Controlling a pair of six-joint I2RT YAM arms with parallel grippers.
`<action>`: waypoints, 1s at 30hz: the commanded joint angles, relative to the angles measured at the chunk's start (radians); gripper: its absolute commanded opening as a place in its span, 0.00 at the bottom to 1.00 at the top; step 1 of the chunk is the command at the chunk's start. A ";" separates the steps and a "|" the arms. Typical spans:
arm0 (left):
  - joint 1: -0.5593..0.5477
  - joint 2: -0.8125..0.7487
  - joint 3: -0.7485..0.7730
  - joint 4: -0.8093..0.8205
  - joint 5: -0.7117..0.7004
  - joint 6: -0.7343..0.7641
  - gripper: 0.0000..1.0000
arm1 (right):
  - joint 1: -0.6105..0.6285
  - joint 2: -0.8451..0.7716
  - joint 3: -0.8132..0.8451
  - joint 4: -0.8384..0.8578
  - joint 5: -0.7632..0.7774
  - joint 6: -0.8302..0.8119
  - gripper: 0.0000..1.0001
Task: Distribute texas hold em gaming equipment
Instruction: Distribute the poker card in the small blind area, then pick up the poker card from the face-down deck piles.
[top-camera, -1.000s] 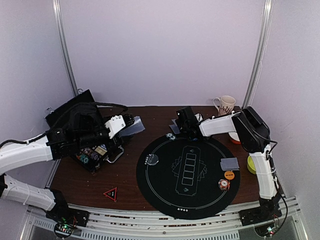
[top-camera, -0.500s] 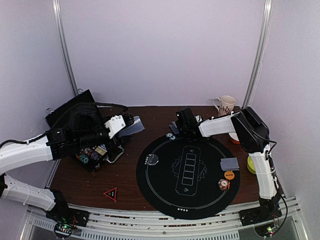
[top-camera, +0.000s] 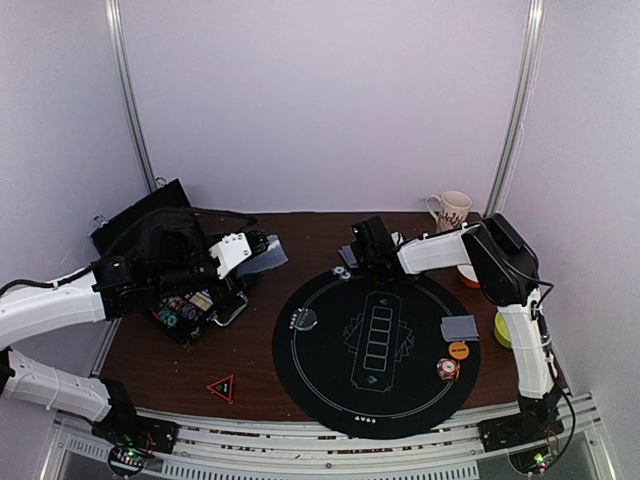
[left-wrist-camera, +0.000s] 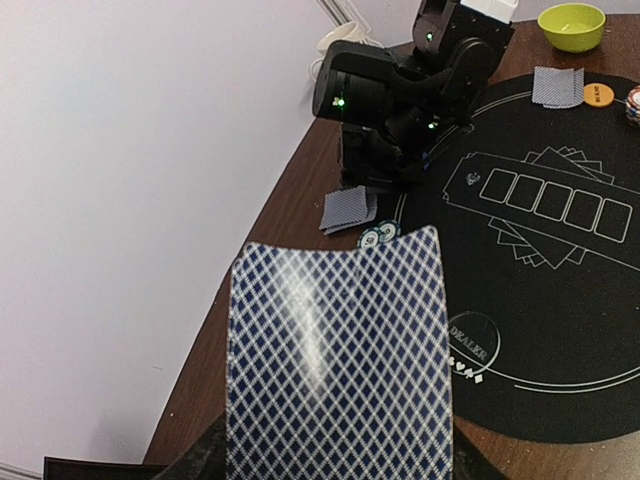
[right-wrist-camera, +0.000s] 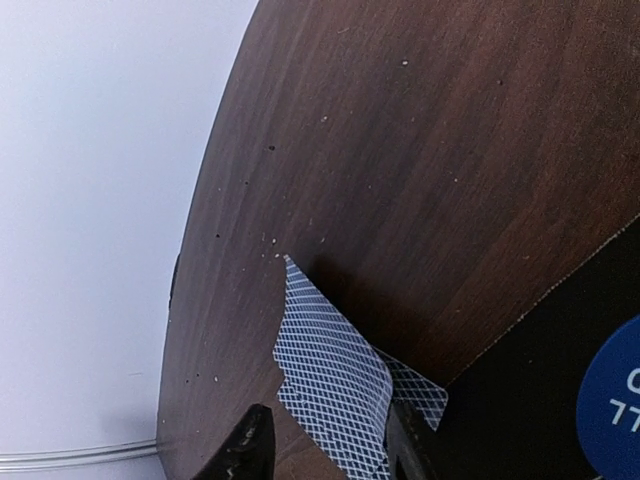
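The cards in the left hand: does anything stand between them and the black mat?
Nothing visible does. Only bare table lies between the cards and the mat; two chips sit at the mat's near edge.

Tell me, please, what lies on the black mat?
A clear dealer button, two blue discs, a card pile, an orange button and a chip stack. The right gripper and its arm cover part of the mat at its far edge.

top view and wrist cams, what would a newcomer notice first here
The round black poker mat dominates the centre of the top view. The left gripper holds up diamond-backed cards that fill its wrist view. The right gripper sits at the mat's far edge, fingers straddling a card pile.
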 joint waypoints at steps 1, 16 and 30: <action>0.002 -0.013 0.015 0.032 -0.006 0.014 0.55 | 0.003 -0.070 -0.031 -0.024 0.017 -0.003 0.43; 0.002 -0.018 0.024 0.041 -0.004 0.027 0.55 | 0.062 -0.312 0.015 0.141 -0.290 -0.733 1.00; 0.001 0.005 0.056 0.045 0.017 0.039 0.55 | 0.165 -0.528 0.023 -0.240 -0.947 -1.341 1.00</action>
